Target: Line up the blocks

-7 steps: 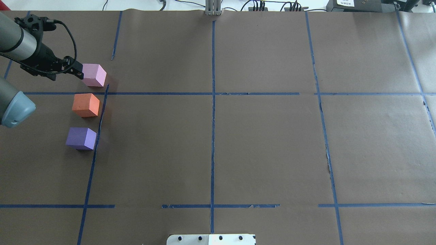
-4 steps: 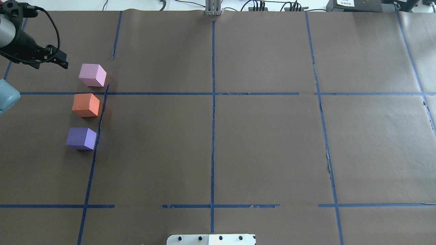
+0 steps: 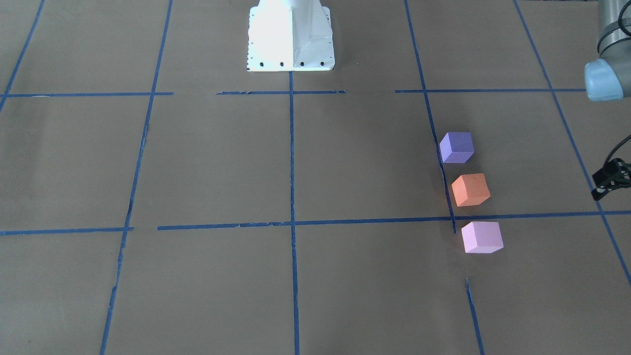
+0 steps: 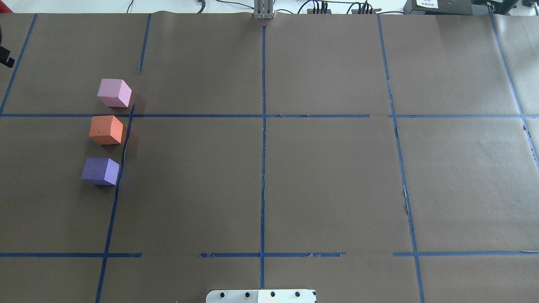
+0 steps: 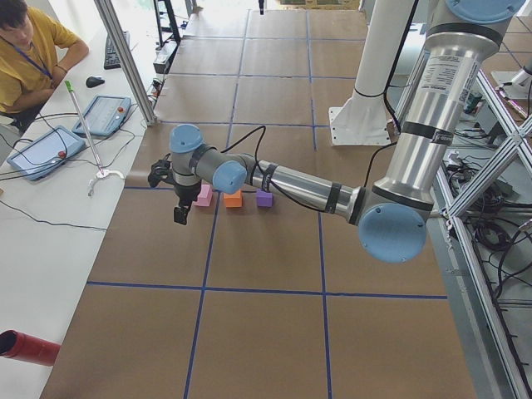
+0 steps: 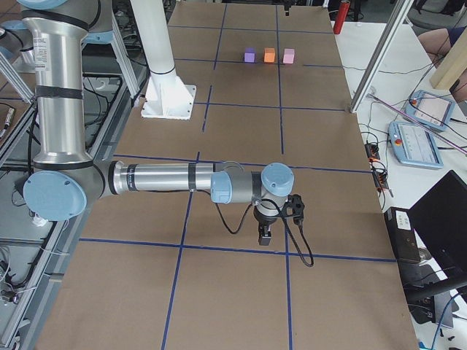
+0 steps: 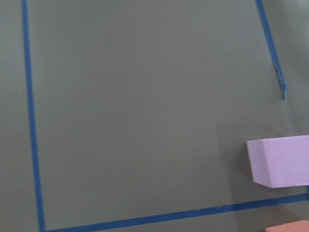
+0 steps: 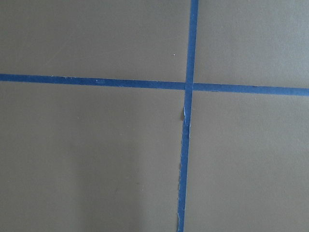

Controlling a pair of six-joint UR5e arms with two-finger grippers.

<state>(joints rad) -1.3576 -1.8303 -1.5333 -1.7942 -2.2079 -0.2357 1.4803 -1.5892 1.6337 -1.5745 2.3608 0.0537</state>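
Three cubes stand in a short row beside a blue tape line on the robot's left side: the pale pink block [image 4: 114,93] farthest out, the orange block [image 4: 106,130] in the middle and the purple block [image 4: 100,171] nearest the robot. All three are apart. They also show in the front view as pink [image 3: 481,237], orange [image 3: 471,190] and purple [image 3: 457,147]. The left wrist view shows the pink block [image 7: 280,160] at its right edge. My left gripper [image 3: 611,177] is empty at the overhead view's left edge, well clear of the blocks; only a sliver shows. My right gripper [image 6: 264,237] hovers over bare paper far from them.
Brown paper with a blue tape grid [image 4: 263,115] covers the table. The white robot base [image 3: 291,34] stands at the middle of the robot's side. An operator [image 5: 25,50] sits beyond the far side, with tablets [image 5: 37,151] and a red tube [image 5: 29,347] on the side bench.
My left arm has drawn back from beside the pink block, to the left and nearly out of the overhead view. The three blocks have not moved.
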